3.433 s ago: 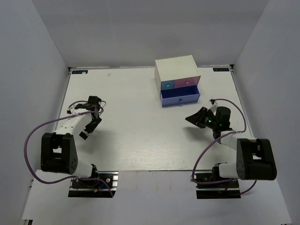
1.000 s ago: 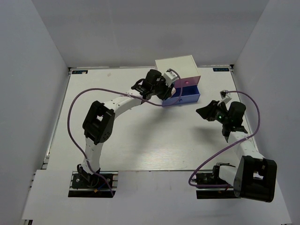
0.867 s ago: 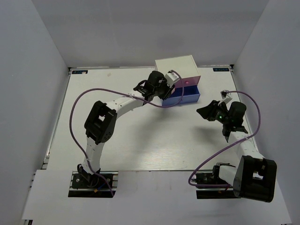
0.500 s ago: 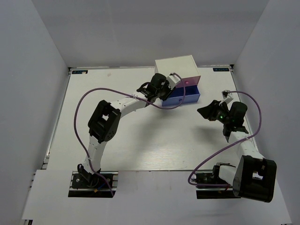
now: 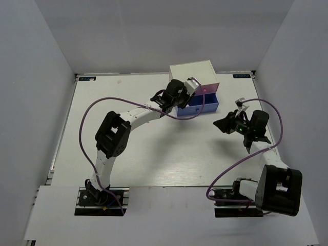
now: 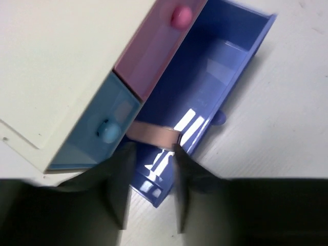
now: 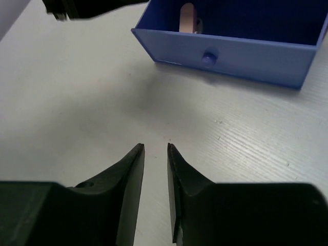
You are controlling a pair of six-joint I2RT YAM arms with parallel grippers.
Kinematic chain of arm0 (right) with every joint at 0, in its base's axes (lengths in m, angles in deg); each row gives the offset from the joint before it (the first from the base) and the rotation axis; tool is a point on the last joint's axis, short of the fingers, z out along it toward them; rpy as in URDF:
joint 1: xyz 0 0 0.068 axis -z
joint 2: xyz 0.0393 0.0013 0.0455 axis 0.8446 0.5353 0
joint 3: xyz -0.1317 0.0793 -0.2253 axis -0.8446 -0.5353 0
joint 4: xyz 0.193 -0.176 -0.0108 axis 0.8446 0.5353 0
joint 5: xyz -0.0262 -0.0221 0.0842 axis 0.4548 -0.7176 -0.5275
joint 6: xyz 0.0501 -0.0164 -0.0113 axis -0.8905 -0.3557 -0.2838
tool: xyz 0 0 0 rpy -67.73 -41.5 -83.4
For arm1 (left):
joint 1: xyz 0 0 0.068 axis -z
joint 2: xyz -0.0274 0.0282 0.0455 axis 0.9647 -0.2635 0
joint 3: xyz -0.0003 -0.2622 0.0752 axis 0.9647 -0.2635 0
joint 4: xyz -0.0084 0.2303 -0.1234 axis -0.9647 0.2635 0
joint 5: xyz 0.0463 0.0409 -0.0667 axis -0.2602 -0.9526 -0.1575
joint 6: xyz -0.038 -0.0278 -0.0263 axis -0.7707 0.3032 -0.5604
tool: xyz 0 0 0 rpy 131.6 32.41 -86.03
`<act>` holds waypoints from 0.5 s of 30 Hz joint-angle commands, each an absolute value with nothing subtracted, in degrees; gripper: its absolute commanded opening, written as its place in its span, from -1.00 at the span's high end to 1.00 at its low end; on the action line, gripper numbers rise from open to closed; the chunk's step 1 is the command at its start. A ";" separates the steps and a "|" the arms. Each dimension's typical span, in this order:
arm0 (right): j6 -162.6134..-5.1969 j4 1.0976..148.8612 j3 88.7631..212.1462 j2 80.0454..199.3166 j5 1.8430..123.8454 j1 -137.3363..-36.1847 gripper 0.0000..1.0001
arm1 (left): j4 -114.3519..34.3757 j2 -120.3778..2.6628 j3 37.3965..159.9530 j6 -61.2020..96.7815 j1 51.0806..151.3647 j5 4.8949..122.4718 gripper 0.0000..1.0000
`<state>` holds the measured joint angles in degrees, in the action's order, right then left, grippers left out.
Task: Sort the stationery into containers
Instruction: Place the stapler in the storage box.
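Observation:
A small white box (image 5: 192,72) stands at the table's back, its wide blue-purple drawer (image 5: 205,107) pulled open. My left gripper (image 6: 152,148) hovers over that drawer's left end (image 6: 154,192), empty, with a tan eraser-like block (image 6: 152,134) lying in the drawer below. Just behind sit the small blue front (image 6: 84,148) and the pink front (image 6: 154,56), both closed. In the top view the left gripper (image 5: 190,95) covers the small blue front. My right gripper (image 7: 155,147) points at the drawer front (image 7: 230,56) from a short way off, jaws a narrow gap apart and empty. Above the drawer rim shows the block (image 7: 188,18).
The right gripper (image 5: 218,124) hangs over bare white table (image 5: 154,143) to the right of the box. Grey walls close in the table on three sides. The left arm's purple cable (image 5: 128,100) loops across the table's left half.
The left gripper has moved far right from the table's left side to the box and partly closed. The right gripper's jaws have barely changed and it has edged slightly right.

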<state>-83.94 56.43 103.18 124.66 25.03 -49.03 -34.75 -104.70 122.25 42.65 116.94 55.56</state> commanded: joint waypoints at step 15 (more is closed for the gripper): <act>-23.40 91.34 141.26 157.90 23.10 -54.73 0.99 | -39.48 -60.66 78.32 11.20 116.47 43.58 -0.46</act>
